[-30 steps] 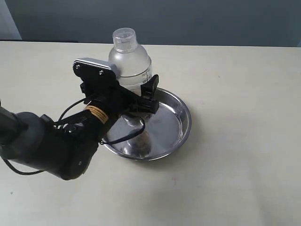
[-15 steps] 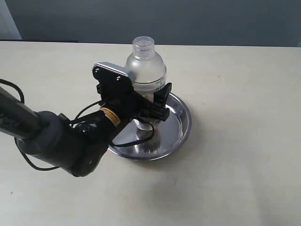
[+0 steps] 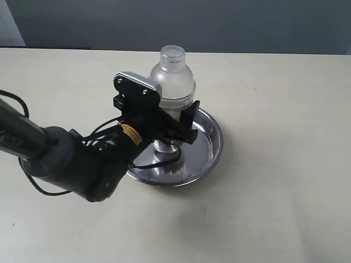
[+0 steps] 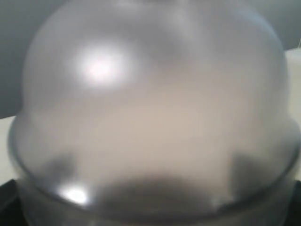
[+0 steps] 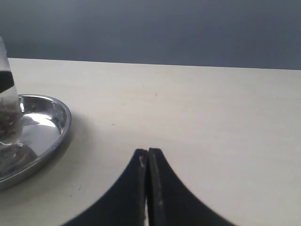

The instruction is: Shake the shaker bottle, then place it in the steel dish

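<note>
Stainless steel dish (image 3: 215,143) sits on a pale table (image 3: 274,192), with the shaker bottle (image 3: 174,82) held upright just over it. The left gripper (image 3: 169,124) has its fingers clamped around the bottle's clear lower body, under the frosted dome. The left wrist view shows only that dome, blurred. The right wrist view shows the bottle's base at or just above the dish floor; contact cannot be confirmed. The right gripper (image 5: 148,183) rests well apart from the dish, fingers pressed together. To finish well, the arm should probably lower straight down until the base sits flat, spread the fingers fully, then back away level so neither finger tips the bottle.
</note>
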Controlling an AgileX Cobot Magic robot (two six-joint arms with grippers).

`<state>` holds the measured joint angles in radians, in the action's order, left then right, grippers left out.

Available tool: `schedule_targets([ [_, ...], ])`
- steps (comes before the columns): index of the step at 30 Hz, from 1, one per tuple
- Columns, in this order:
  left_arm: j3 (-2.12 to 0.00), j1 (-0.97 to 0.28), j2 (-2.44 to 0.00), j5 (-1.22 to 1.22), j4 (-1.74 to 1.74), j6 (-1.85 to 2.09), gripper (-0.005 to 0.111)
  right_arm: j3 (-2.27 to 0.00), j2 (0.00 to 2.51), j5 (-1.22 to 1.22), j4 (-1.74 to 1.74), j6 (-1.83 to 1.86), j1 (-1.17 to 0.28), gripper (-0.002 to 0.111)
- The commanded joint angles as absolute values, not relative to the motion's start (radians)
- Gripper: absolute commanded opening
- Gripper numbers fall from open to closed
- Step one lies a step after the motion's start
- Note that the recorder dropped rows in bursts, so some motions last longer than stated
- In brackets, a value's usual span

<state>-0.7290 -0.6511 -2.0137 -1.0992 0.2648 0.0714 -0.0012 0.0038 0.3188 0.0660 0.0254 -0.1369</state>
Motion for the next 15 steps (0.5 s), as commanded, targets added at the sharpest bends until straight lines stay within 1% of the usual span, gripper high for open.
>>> schedule_targets([
  [1,-0.736,-0.638,-2.011,-0.913,0.27,0.116,0.0,0.0,0.0,0.305,0.065,0.026,-0.14,-0.001],
  [3,-0.736,-0.638,-2.026,-0.95,0.245,0.132,0.0,0.0,0.0,0.305,0.065,0.026,-0.14,-0.001],
  [6,-0.736,-0.638,-2.054,-1.18,0.113,0.171,0.0,0.0,0.0,0.305,0.065,0.026,-0.14,-0.001],
  [7,-0.736,-0.638,-2.063,-1.221,0.072,0.16,0.0,0.0,0.0,0.305,0.065,0.026,-0.14,-0.001],
  [15,-0.736,-0.638,-2.073,-1.221,0.117,0.165,0.0,0.0,0.0,0.305,0.065,0.026,-0.14,-0.001],
])
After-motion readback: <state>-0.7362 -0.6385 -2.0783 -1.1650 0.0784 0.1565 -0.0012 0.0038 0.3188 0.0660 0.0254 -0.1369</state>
